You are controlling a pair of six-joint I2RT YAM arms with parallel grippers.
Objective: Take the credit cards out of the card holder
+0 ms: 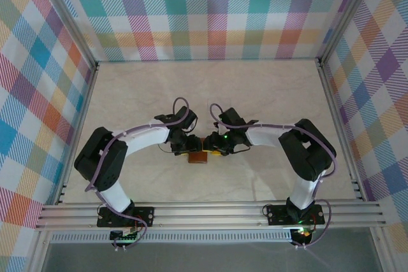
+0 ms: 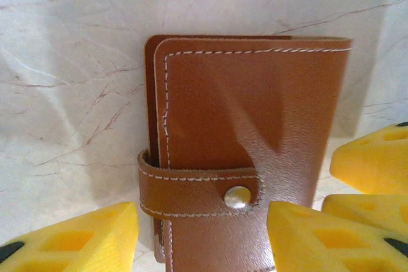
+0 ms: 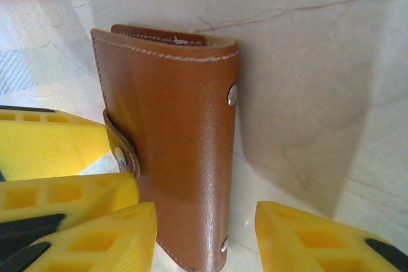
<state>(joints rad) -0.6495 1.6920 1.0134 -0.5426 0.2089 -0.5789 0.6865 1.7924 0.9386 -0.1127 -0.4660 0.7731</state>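
Our left gripper [image 2: 203,237] straddles the snapped-shut card holder [image 2: 242,113]; we cannot tell whether it clamps. Our right gripper [image 3: 205,234] stands apart around it, at the table's [image 1: 268,93] near middle.

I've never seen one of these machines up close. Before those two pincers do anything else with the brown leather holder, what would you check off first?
1. The card holder sits between the fingers of the left pincer: ok.
2. The left pincer has a firm grip on it: cannot tell; the fingers sit right at its edges.
3. The right pincer straddles the holder: ok, with a gap at one finger.
4. The strap snap is undone: not ok, it is fastened.
5. The credit cards are reachable: not ok, the holder is closed.
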